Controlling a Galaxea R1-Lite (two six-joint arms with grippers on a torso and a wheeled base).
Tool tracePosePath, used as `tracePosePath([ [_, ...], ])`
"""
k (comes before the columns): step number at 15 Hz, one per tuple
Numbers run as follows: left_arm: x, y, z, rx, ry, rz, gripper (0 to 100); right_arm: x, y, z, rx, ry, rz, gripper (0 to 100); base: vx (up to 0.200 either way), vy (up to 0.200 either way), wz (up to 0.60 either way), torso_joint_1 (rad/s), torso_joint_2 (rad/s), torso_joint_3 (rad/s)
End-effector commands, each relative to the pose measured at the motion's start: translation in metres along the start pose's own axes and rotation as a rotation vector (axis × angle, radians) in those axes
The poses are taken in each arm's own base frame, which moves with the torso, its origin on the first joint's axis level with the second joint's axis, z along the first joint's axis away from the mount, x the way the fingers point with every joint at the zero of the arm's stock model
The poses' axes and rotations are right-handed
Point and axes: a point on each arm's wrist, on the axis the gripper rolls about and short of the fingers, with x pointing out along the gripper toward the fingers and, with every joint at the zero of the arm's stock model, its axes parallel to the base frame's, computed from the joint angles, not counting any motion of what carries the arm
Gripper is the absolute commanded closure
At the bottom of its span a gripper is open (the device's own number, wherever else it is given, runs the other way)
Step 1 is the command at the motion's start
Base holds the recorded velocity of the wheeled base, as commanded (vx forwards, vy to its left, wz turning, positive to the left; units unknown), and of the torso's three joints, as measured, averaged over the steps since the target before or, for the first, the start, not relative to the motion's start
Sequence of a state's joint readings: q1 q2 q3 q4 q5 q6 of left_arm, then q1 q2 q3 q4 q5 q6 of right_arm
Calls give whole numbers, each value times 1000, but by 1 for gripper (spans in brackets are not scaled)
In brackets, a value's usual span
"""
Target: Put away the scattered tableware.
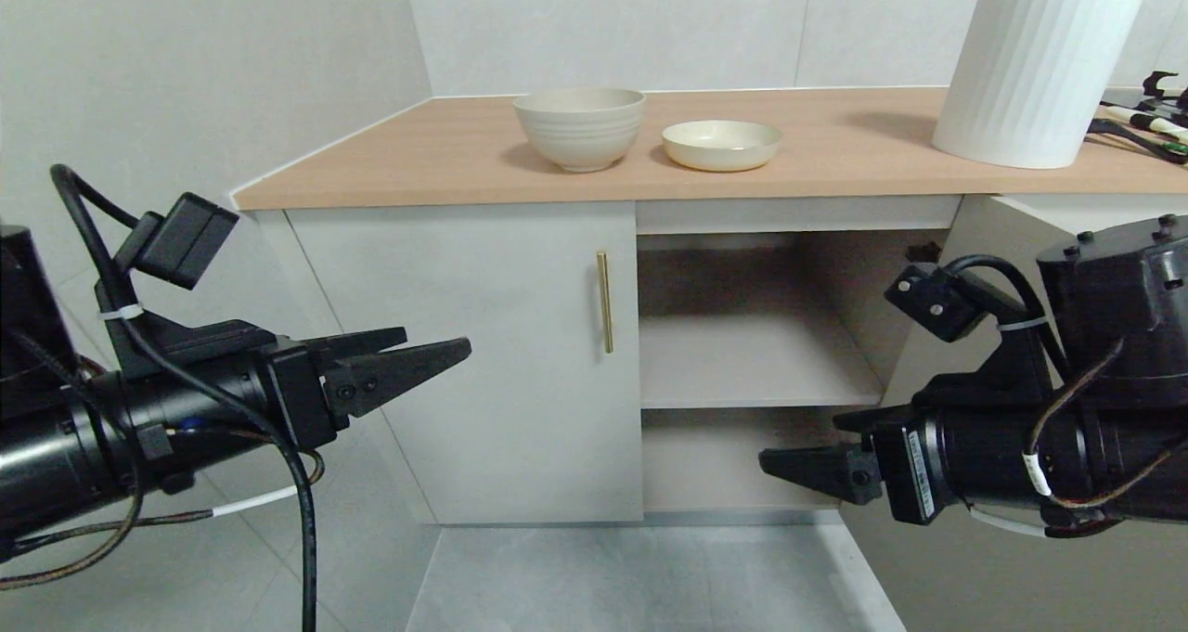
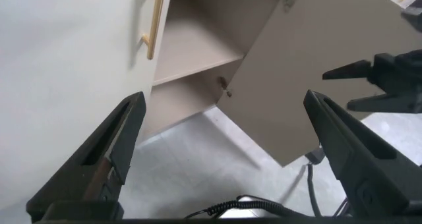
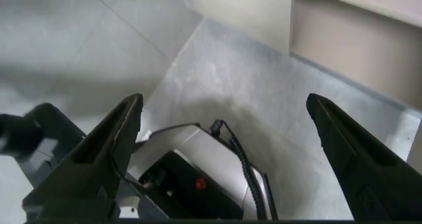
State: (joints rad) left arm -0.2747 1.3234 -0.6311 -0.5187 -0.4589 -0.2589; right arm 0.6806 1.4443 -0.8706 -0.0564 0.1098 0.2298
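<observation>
Bowl (image 1: 580,128), deep and cream, upright on a wooden table (image 1: 835,163), well above the left claw (image 1: 436,342) and the right claw (image 1: 800,442), and farther off. Shallow cream dish (image 1: 722,144) just beside the bowl, toward the right claw's side, not touching it.

Left claw low in front of a closed white cabinet door (image 1: 464,363), pointing across it, fingers (image 2: 119,145) spread wide, gripping nothing. Right claw low as well, facing the left claw, fingers (image 3: 99,151) spread wide, also gripping nothing.

Between the two claws and a little higher, a gold bar handle (image 1: 604,302) on the closed door, and next to it an open cabinet bay with a shelf (image 1: 752,363). Swung-open cabinet door (image 2: 310,72) just beyond the right claw.

Tall white ribbed container (image 1: 1039,61) on the table high above the right claw, with a few utensils (image 1: 1146,122) beside it.
</observation>
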Motion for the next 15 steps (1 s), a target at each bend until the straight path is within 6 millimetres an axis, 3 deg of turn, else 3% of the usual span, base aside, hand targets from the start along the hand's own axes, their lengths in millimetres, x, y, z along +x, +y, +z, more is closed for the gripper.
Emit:
tracePosePath([
  [1,1,0,2,0,-2,0,0,-7,0,2,-5,-22,1,0,0,0,0,0,0,0],
  [11,1,0,4,4,-8,-2,0,-5,-1,-1,-25,-9,-1,0,200,0,0,4,1,4],
  [15,0,-1,4,5,-10,-2,0,-6,0,-1,-25,-13,0,0,0,0,0,0,0,0],
])
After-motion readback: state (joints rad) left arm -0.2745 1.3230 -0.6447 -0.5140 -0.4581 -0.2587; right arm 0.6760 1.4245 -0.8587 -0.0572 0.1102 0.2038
